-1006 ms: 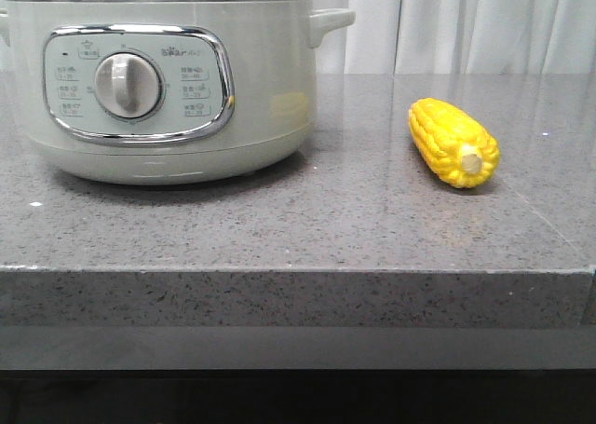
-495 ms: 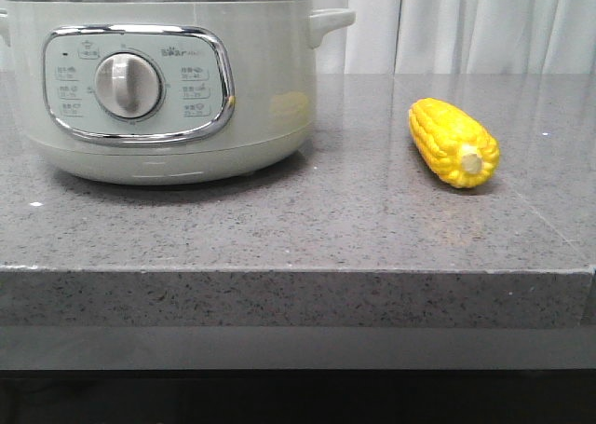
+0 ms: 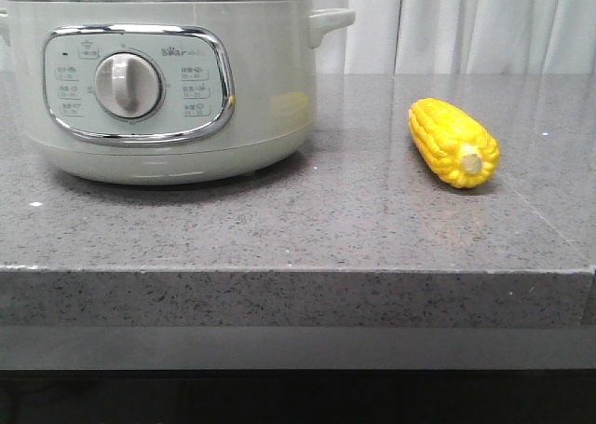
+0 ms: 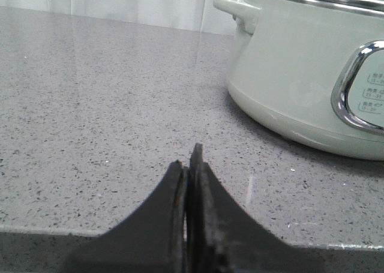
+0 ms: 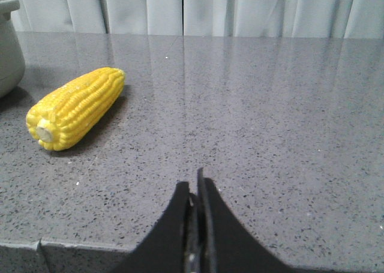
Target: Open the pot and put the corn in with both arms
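Change: none, scene matches a second ago | pot point(image 3: 168, 79) sits upper left of the front frame, lid on | corn point(image 3: 453, 143) lies at right on the counter point(image 3: 326, 228), apart from it | left gripper point(image 4: 188, 165) and right gripper point(image 5: 195, 186) pinched closed, empty, low at the near edge | you haven't started; lid comes first.

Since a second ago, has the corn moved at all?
No. The corn lies at the same spot on the counter, equally far right of the pot, stub end toward the camera.
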You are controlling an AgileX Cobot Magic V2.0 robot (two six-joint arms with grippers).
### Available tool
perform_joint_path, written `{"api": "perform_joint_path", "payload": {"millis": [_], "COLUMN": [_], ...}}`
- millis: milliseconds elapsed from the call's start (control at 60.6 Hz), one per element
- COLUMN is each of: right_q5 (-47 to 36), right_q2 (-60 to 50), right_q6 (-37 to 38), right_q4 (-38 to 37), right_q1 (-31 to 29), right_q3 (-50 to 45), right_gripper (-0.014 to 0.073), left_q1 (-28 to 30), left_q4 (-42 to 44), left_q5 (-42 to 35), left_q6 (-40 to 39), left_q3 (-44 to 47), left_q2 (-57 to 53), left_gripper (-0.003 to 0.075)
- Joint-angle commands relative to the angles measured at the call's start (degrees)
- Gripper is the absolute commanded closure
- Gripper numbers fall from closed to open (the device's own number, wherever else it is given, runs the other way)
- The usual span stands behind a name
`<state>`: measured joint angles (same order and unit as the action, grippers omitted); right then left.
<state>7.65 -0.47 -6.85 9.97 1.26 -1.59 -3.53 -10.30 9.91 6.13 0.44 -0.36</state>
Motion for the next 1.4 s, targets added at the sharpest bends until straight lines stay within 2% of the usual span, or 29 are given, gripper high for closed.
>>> {"api": "perform_joint_path", "payload": {"millis": [0,297,478,610,841,1072,1138,1171,1303,1336,1386], "right_q5": [-4.3,-5.4,0.4,3.7,5.2,4.9,4.9,4.7,4.7,4.7,4.7], "right_q2": [-1.3,-1.3,-0.3,4.6,19.6,26.2,26.2,26.2,26.2,26.3,26.4], "right_q6": [-0.2,-0.2,-0.2,-0.2,-0.2,-0.2,-0.2,-0.2,-0.2,-0.2,-0.2], "right_q4": [0.3,0.3,0.3,0.3,0.3,0.3,0.3,0.3,0.3,0.3,0.3], "right_q1": [-0.4,-0.4,-0.4,-0.4,-0.4,-0.4,-0.4,-0.4,-0.4,-0.4,-0.4], "right_q3": [0.1,0.9,10.2,18.4,31.3,33.8,33.8,33.8,33.8,33.8,33.8], "right_gripper": [0.0655,0.0655,0.0654,0.0654,0.0654,0.0636,0.0569,0.0525,0.0234,0.0169,0.0098], "left_q1": [0.2,0.2,0.2,0.2,0.2,0.2,0.2,0.2,0.2,0.2,0.2], "left_q4": [-0.5,-0.5,1.1,1.5,1.6,1.6,1.7,1.7,2.1,2.1,2.1], "left_q5": [-5.1,-7.0,-4.8,-1.2,4.4,3.7,3.9,3.9,3.5,3.4,3.4], "left_q6": [-0.1,-0.1,-0.1,-0.1,-0.1,-0.1,-0.1,-0.1,-0.1,-0.1,-0.1], "left_q3": [-0.1,-0.3,-7.9,-16.7,-31.8,-35.4,-35.4,-35.4,-35.4,-35.4,-35.4], "left_q2": [-1.2,-1.2,0.1,6.2,24.7,31.9,32.1,32.1,32.1,32.1,32.1], "left_gripper": [0.0739,0.0739,0.0739,0.0739,0.0739,0.0728,0.0676,0.0623,0.0290,0.0220,0.0160]}}
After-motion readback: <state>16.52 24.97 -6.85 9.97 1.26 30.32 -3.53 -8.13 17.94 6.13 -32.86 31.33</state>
